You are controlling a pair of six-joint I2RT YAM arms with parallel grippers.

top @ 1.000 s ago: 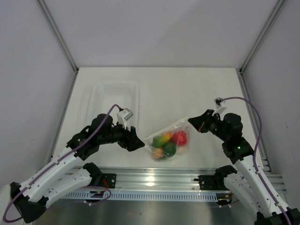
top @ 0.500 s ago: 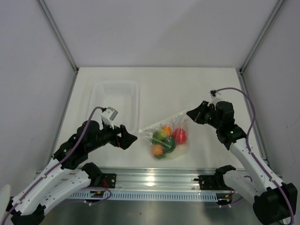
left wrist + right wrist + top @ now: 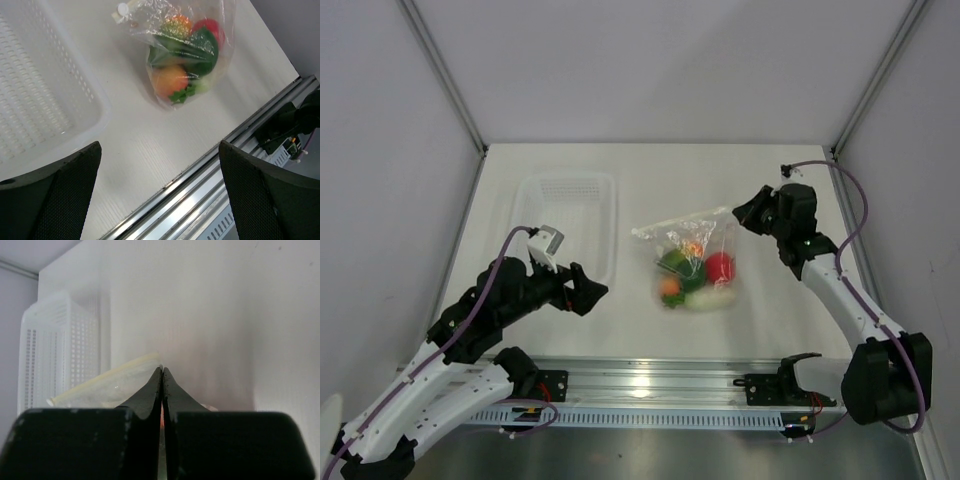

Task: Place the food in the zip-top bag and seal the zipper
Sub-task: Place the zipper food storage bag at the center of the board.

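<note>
The zip-top bag point(image 3: 692, 258) lies mid-table with the food inside: a green piece point(image 3: 680, 268), a red one point(image 3: 720, 265), an orange peach point(image 3: 670, 287), a white radish point(image 3: 712, 298) and a mango point(image 3: 695, 247). My right gripper point(image 3: 740, 215) is shut on the bag's back right corner, at the end of the zipper point(image 3: 685, 226). In the right wrist view the fingertips point(image 3: 162, 372) pinch the pale strip point(image 3: 105, 382). My left gripper point(image 3: 592, 291) stands open left of the bag, apart from it. Its wrist view shows the bag point(image 3: 180, 45) ahead, beyond the wide jaws point(image 3: 160, 200).
A white perforated tray point(image 3: 570, 225) sits at the back left, just behind my left gripper; it also fills the left of the left wrist view point(image 3: 40, 100). A metal rail point(image 3: 650, 380) runs along the table's near edge. Grey walls close in both sides.
My left gripper opened wide and drew back to the left. My right gripper pulled the bag away from the near edge toward the back.
</note>
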